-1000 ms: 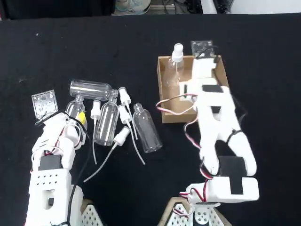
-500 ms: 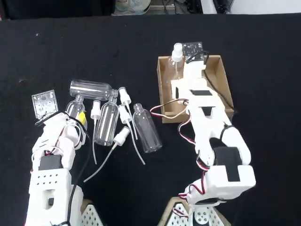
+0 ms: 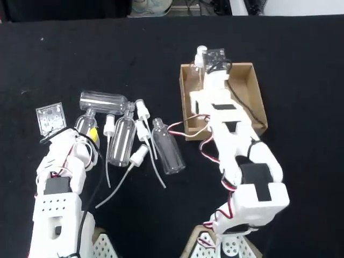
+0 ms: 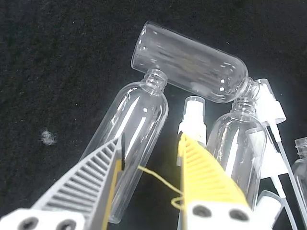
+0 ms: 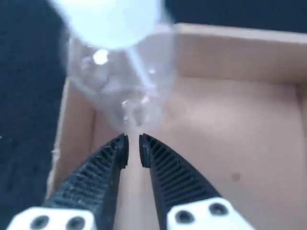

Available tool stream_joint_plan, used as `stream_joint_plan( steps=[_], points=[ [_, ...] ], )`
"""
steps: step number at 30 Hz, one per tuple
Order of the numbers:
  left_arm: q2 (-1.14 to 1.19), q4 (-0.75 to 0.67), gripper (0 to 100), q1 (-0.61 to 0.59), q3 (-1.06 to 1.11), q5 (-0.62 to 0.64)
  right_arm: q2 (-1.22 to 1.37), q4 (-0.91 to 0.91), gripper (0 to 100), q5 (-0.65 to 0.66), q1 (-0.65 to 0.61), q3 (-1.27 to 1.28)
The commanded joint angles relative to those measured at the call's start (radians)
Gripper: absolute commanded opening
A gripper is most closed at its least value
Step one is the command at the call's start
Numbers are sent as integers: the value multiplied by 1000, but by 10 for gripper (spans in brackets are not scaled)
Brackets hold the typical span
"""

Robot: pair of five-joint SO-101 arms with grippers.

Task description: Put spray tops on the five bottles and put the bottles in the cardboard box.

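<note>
The arms (image 3: 236,134) are white with black motors (image 3: 258,180) and red cables (image 3: 63,162); left end effector (image 4: 151,141) grey-yellow, right end effector (image 5: 133,141) black.

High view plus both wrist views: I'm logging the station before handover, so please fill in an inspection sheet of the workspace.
Surface: black table.
Job's things: cardboard box holds one capped bottle upright in a corner; four uncapped bottles and four loose spray tops lie near the left arm.
Clutter: nothing seen.
Grippers: left gripper open over an uncapped bottle; right gripper shut, inside the box, tips at the capped bottle's base.
Cables: wires loop off the right arm; yellow thread hangs by the left gripper.
Surroundings: unclear objects beyond the table's far edge.
</note>
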Motion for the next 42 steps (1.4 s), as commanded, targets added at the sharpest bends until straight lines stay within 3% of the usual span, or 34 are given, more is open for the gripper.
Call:
stream_joint_plan(
  steps=[1, 17, 26, 33, 38, 42],
  points=[
    [-18, -18, 187, -12, -8, 0, 10, -48, 12, -6, -29, -24],
    [-18, -18, 187, -12, -10, 0, -65, -51, 11, -6, -26, 28],
    [-18, -18, 187, -12, -10, 0, -461, -35, 15, -5, -25, 259],
    [-18, -18, 187, -12, -13, 3, -799, 384, 15, 2, -69, 208],
    [-18, -18, 187, -12, -13, 5, -848, 658, 16, 2, -245, 105],
    [-18, -18, 187, -12, -13, 5, -783, 760, 38, -6, -393, 53]
  ],
)
